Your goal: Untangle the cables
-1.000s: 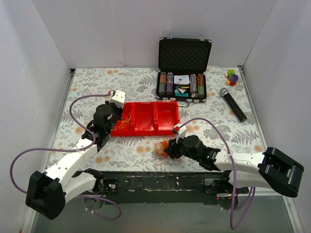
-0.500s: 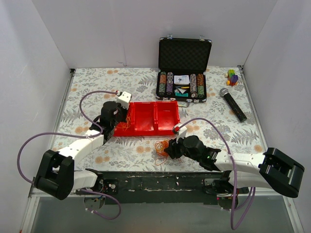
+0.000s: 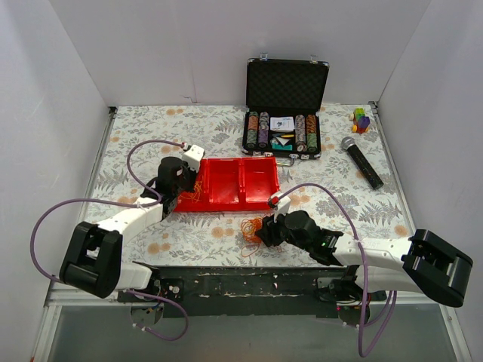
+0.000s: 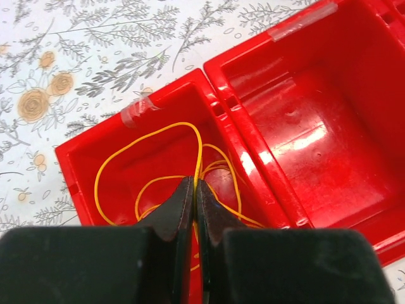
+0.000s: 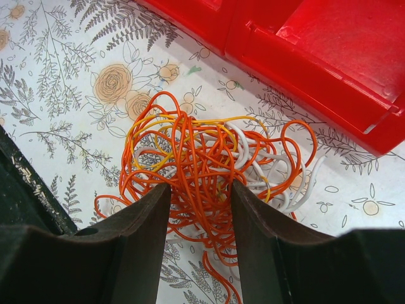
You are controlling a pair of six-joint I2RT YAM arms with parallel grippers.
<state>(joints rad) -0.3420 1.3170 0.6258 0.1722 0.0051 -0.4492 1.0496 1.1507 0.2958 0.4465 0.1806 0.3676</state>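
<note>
The cables are split in two places. A clump of orange, yellow and white strands (image 3: 249,226) (image 5: 202,145) lies on the table in front of the red tray (image 3: 256,177). My right gripper (image 3: 260,232) (image 5: 200,185) straddles the clump, its jaws part open with orange strands between them. A loose yellow cable (image 4: 190,126) (image 3: 195,192) lies in loops in the tray's left compartment (image 4: 114,152). My left gripper (image 3: 187,188) (image 4: 195,183) is down in that compartment, shut on a strand of the yellow cable.
An open black case of poker chips (image 3: 285,113) stands behind the tray. A microphone (image 3: 361,161) and small coloured blocks (image 3: 361,119) lie at the back right. Thick purple arm cables (image 3: 332,197) loop over the table. White walls enclose three sides.
My left gripper has moved a little to the right over the tray's left compartment, and its arm has folded in. The right arm and the clump have not moved.
</note>
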